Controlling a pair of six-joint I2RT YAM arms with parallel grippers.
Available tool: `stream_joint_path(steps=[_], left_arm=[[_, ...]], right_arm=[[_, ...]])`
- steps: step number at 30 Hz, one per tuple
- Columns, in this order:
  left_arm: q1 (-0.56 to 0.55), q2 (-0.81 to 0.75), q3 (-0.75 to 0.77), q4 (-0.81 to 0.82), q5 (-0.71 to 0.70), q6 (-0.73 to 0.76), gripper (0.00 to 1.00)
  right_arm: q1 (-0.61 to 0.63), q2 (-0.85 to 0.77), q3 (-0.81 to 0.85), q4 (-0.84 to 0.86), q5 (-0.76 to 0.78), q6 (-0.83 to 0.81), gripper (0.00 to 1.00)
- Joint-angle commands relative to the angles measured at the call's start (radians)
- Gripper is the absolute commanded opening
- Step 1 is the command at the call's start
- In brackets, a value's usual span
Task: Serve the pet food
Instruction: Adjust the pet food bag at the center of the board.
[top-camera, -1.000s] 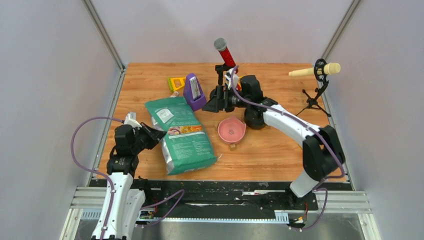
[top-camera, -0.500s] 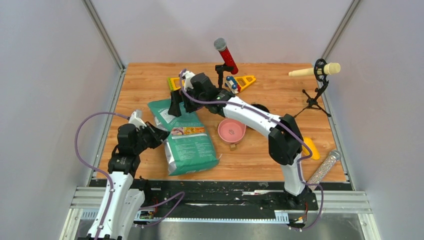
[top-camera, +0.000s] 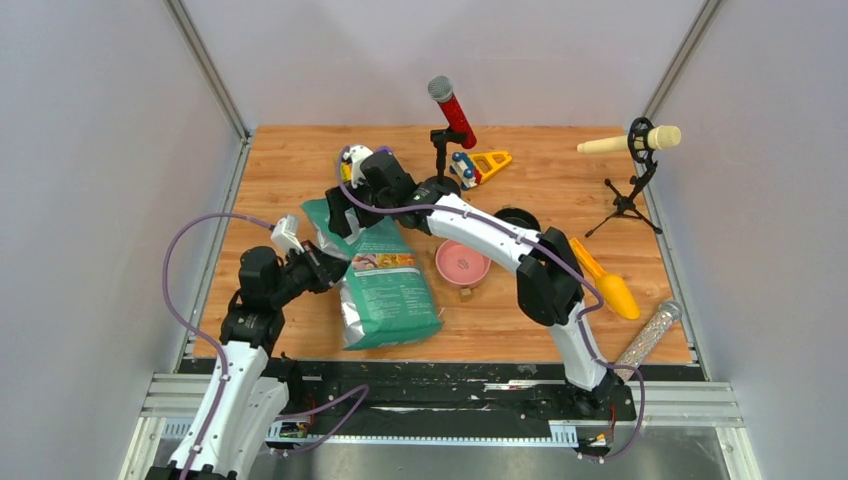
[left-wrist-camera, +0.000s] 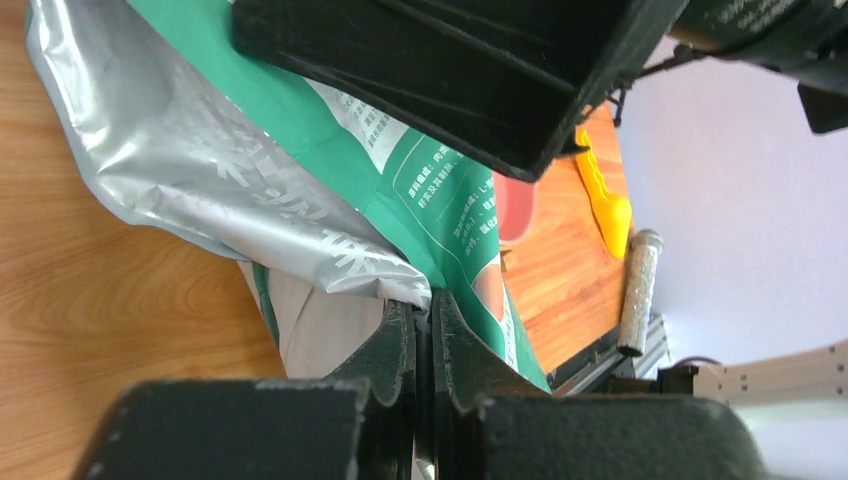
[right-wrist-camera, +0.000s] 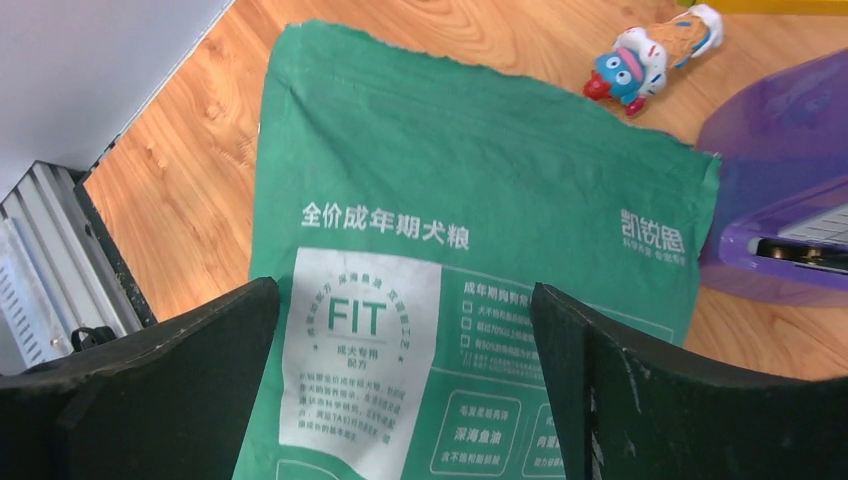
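The bag of pet food (top-camera: 385, 285) lies left of centre, its long axis running from the torn top at 11 o'clock to the base at 5 o'clock. My left gripper (top-camera: 322, 272) is pinched tight on its silvery 9 o'clock edge. My right gripper (top-camera: 340, 212), jaws spread wide and empty, hovers over the bag's top; a second ago it was back beside the pink bowl (top-camera: 462, 263). Underneath is a wood-grain table (top-camera: 560, 190), enclosed by pale grey walls (top-camera: 100, 150).
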Motion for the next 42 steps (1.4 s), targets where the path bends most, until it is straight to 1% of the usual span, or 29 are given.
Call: stream_joint_path(steps=[1,3,6,8,10,11,13,18,20,22,26,29,33,35,40,42], left_arm=[[-0.062,-0.043,0.095,0.397,0.252,0.046,0.00],[-0.088,-0.036,0.104,0.417,0.265,0.064,0.00],[-0.144,-0.038,0.109,0.443,0.269,0.111,0.00],[-0.199,-0.044,0.114,0.438,0.247,0.162,0.00],[-0.286,-0.039,0.126,0.422,0.231,0.219,0.00],[-0.304,-0.031,0.136,0.414,0.225,0.254,0.00],[-0.334,-0.024,0.143,0.404,0.211,0.282,0.00],[-0.350,-0.037,0.130,0.443,0.269,0.297,0.00],[-0.356,-0.040,0.121,0.465,0.299,0.292,0.00],[-0.363,-0.039,0.114,0.482,0.315,0.288,0.00],[-0.376,-0.035,0.110,0.491,0.335,0.290,0.00],[-0.385,-0.041,0.111,0.490,0.366,0.296,0.00],[-0.404,-0.039,0.110,0.489,0.389,0.305,0.00],[-0.411,-0.033,0.109,0.497,0.410,0.312,0.00],[-0.439,-0.004,0.112,0.523,0.459,0.328,0.00],[-0.452,0.010,0.117,0.521,0.464,0.337,0.00]], right_arm=[[0.003,-0.117,-0.016,0.011,0.084,0.014,1.00],[0.003,-0.181,-0.058,0.010,0.106,0.025,1.00],[0.001,-0.286,-0.125,0.012,0.189,0.050,1.00],[-0.004,-0.369,-0.169,0.015,0.231,0.052,1.00],[-0.020,-0.432,-0.222,0.020,0.239,0.051,1.00],[-0.031,-0.462,-0.245,0.023,0.228,0.044,1.00],[-0.062,-0.514,-0.296,0.025,0.155,0.019,1.00],[-0.177,-0.626,-0.431,0.024,-0.217,-0.142,1.00],[-0.230,-0.654,-0.472,0.022,-0.307,-0.198,1.00],[-0.290,-0.658,-0.483,0.023,-0.391,-0.238,1.00],[-0.393,-0.611,-0.473,-0.005,-0.590,-0.406,0.99],[-0.446,-0.560,-0.452,-0.045,-0.727,-0.531,0.99],[-0.465,-0.500,-0.365,-0.233,-0.917,-0.759,1.00],[-0.465,-0.469,-0.333,-0.305,-0.958,-0.815,1.00],[-0.462,-0.385,-0.259,-0.428,-0.973,-0.877,0.99],[-0.455,-0.352,-0.219,-0.512,-0.985,-0.923,0.96]])
